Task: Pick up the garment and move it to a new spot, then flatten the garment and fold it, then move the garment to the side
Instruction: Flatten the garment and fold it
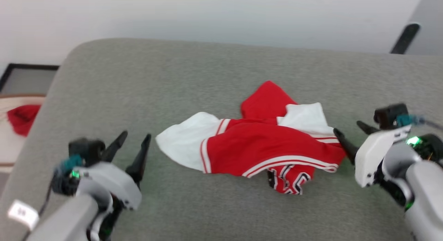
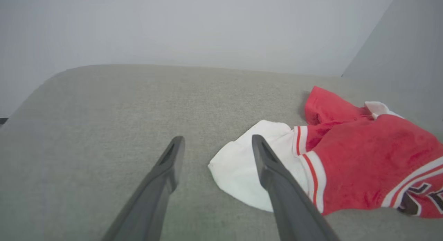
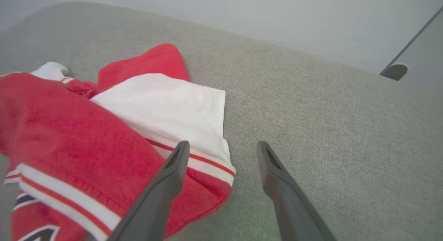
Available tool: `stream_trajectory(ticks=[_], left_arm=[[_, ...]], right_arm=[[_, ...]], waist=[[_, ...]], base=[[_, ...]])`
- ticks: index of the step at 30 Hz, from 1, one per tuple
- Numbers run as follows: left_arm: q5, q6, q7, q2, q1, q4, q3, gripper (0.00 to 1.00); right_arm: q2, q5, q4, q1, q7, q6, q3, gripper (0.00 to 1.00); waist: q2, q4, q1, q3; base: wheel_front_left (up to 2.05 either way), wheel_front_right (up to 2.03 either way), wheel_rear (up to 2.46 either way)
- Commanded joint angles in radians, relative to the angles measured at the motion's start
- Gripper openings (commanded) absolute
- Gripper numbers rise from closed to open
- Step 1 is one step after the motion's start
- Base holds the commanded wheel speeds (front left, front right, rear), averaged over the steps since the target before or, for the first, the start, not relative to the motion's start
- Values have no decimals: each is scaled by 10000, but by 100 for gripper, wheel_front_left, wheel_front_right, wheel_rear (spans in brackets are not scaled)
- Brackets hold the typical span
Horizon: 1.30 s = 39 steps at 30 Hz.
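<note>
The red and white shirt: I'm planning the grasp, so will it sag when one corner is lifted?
Probably floppy: the garment lies crumpled in soft folds, so it should drape from any pinch. Pushed across the textured grey surface, it would likely bunch rather than slide.

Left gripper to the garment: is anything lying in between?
Nothing lies there. The head view shows a narrow strip of bare grey surface between the open left gripper and the garment, at its white sleeve.
</note>
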Motion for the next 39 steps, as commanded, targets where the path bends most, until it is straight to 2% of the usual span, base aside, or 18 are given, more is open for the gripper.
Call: stream_trajectory(ticks=[1,6,11,19,26,27,29,39], left_arm=[[544,188,0,-178,561,-383,523,100],[2590,455,1,-898,2288,-1973,2354,100],[3661,-1,0,-1752,3193,-2677,3687,100],[4589,-1109,-1,-2689,3433,-2385,4948,100],[5004,-1567,-1,-3273,3313,-2080,5447,100],[5069,-1627,-1,-3340,3305,-2038,5508,100],[5187,-1714,-1,-3449,3309,-1964,5625,100],[5489,-1904,-2,-3751,3509,-1728,6081,100]], right_arm=[[-82,227,91,-370,484,-14,114,100],[-545,1109,615,-1420,2618,-14,494,100],[-867,1577,1336,-2410,3834,-14,627,100],[-903,1643,2205,-3553,4218,-14,1618,100],[-948,1835,2759,-3815,4044,-14,2345,100],[-937,1906,2826,-3832,4044,-14,2470,88],[-947,2011,2902,-3860,3967,-14,2729,0],[-1129,2639,2860,-4257,2591,-16,3182,0]], waist=[[0,609,0,55],[0,992,0,394],[0,1315,0,850],[0,1523,0,1528],[0,1554,0,1705],[0,1552,0,1721],[0,1541,0,1725],[0,1232,0,1470]], base=[[0,0,0],[0,0,0],[0,0,0],[0,0,0],[0,0,0],[0,0,0],[0,0,0],[0,0,0]])
